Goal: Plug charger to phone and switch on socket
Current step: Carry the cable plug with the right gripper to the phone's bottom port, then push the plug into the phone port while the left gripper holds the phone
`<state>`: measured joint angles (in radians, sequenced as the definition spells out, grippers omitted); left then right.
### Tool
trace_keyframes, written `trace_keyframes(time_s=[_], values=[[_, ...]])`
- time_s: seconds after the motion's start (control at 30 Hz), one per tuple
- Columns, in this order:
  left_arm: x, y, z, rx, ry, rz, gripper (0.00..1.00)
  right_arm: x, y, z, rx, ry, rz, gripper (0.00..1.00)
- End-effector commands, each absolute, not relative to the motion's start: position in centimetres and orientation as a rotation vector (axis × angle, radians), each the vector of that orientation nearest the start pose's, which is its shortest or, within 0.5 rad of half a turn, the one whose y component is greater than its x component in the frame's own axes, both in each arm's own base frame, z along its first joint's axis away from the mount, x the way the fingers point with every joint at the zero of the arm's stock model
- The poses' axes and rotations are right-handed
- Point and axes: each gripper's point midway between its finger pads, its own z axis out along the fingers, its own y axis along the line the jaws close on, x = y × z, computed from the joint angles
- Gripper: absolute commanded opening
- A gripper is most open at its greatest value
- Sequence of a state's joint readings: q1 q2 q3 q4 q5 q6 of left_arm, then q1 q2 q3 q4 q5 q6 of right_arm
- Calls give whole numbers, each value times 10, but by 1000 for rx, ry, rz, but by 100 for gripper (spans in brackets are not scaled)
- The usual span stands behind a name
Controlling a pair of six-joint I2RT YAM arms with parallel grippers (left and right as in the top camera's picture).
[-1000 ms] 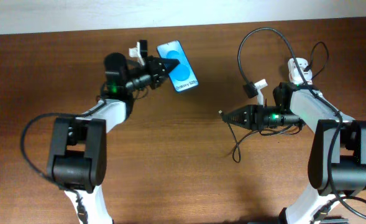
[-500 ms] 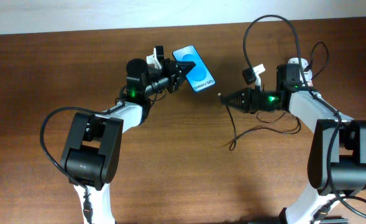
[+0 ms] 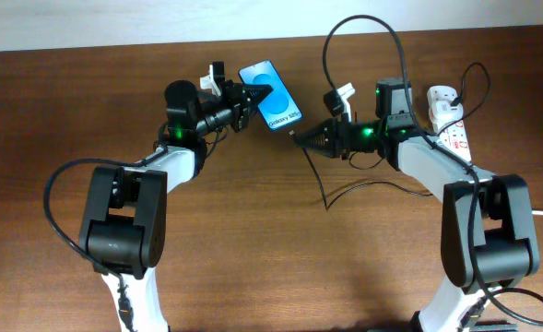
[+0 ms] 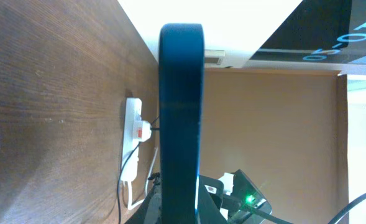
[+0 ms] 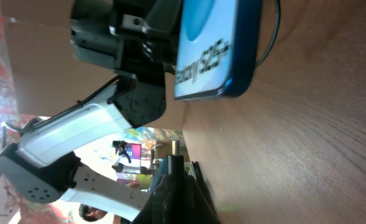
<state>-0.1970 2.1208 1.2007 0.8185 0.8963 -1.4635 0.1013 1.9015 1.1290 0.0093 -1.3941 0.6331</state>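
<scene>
My left gripper [image 3: 251,95] is shut on the phone [image 3: 271,93] and holds it tilted above the table's far middle, its blue screen lit. In the left wrist view the phone [image 4: 181,118] stands edge-on. My right gripper [image 3: 301,136] is shut on the connector tip of the charger [image 3: 325,55], a thin black cable hanging down to the table. The tip points at the phone's lower edge, a short gap away. In the right wrist view the shut fingers [image 5: 174,177] sit below the phone [image 5: 210,50]. The white socket [image 3: 448,118] lies far right.
The socket also shows in the left wrist view [image 4: 133,124], with its red switch and white cord. Slack black cable [image 3: 345,191] lies on the brown table [image 3: 253,240] in front of the right arm. A white wall borders the table's far edge.
My right gripper has moved left with the charger tip, close to the phone's lower edge. My left gripper has shifted the phone slightly left and back.
</scene>
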Motion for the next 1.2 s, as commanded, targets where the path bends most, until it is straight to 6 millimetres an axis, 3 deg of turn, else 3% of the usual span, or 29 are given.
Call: trace_keyframes(time_s=[0.0,0.53,1.17], values=[[494,-242,178,-410,2021,-1946,0,385,212,161,-173,2255,1935,4],[492,-243,178,-404,2031,-1960,0,388,212,159,-107,2284,1940,4],[492,-243,178,-395,2026,-1950,0,381,220,168,-169,2258,1996,4]])
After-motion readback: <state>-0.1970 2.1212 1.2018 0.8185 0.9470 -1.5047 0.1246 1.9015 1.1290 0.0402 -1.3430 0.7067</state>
